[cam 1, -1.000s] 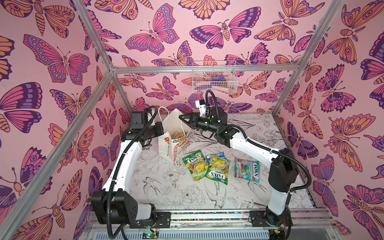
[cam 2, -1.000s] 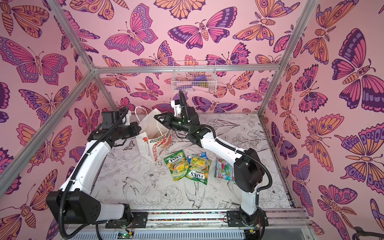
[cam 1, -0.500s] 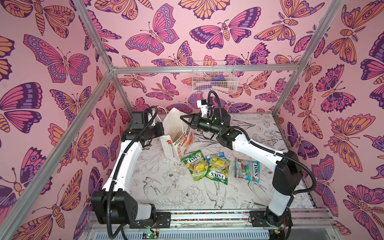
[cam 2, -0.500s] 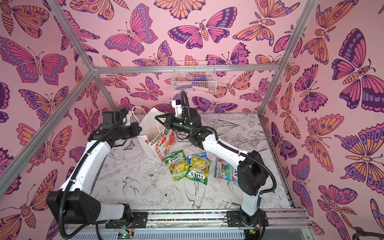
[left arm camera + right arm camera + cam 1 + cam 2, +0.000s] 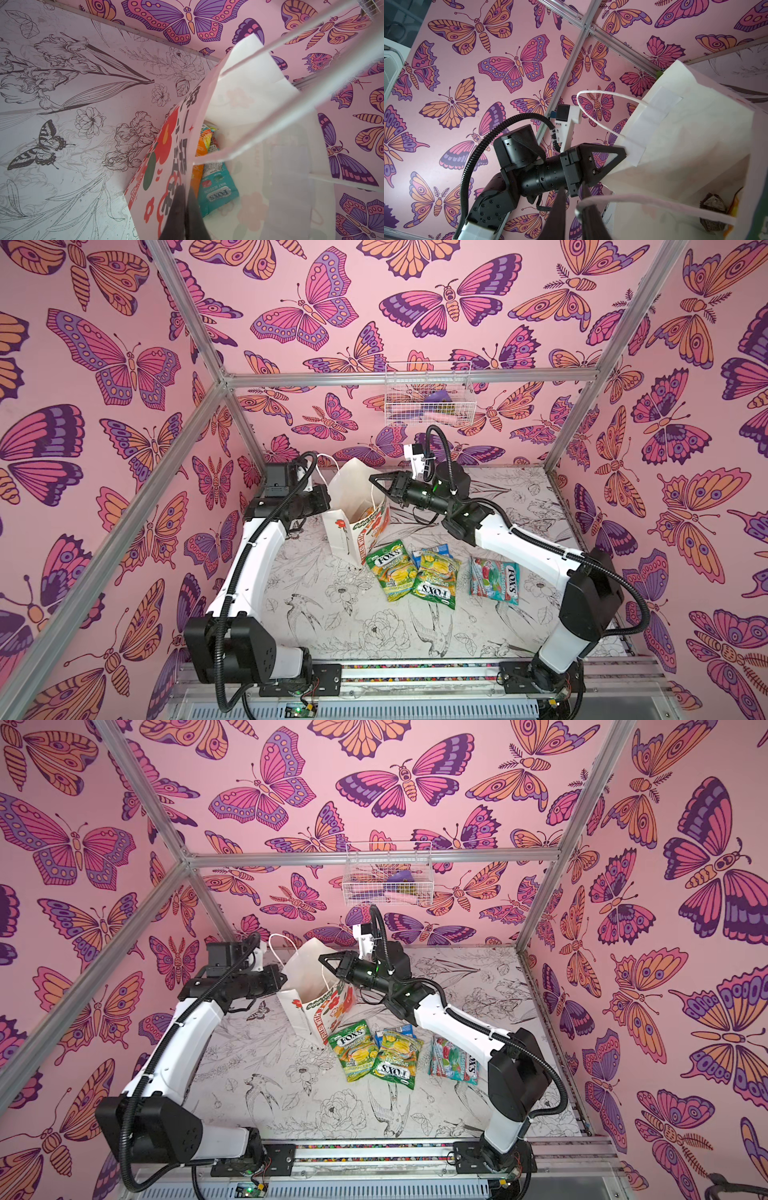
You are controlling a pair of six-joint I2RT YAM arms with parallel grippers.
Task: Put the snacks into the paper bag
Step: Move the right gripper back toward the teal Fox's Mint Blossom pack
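Packet print: "FOX'S" in white on the near green packet [image 5: 388, 570], upside down on the second green packet [image 5: 434, 580], and sideways on the teal packet [image 5: 494, 583]. All three lie flat on the table [image 5: 316, 614].
Print in bag: the left wrist view reads "FOX'S MINT BLOSSOM" on a bagged teal packet [image 5: 218, 187], which touches an orange packet [image 5: 199, 151] at the bottom.
Bag print: the bag [image 5: 343, 537] has a red flower on its white face. Its side panel carries red and green lettering too skewed to read.
Bag place: it stands at the back of the table with its mouth open, just behind the near green packet.
Blue-white packet [image 5: 440, 549]: its edge shows from under the second green packet.
Left gripper [image 5: 616, 164]: clamped together on the bag's rim, by a handle patch.
Right gripper [image 5: 572, 207]: at the opposite rim, with its fingers a little apart. The cord handle [image 5: 654, 204] lies against one finger, and I see nothing pinched.
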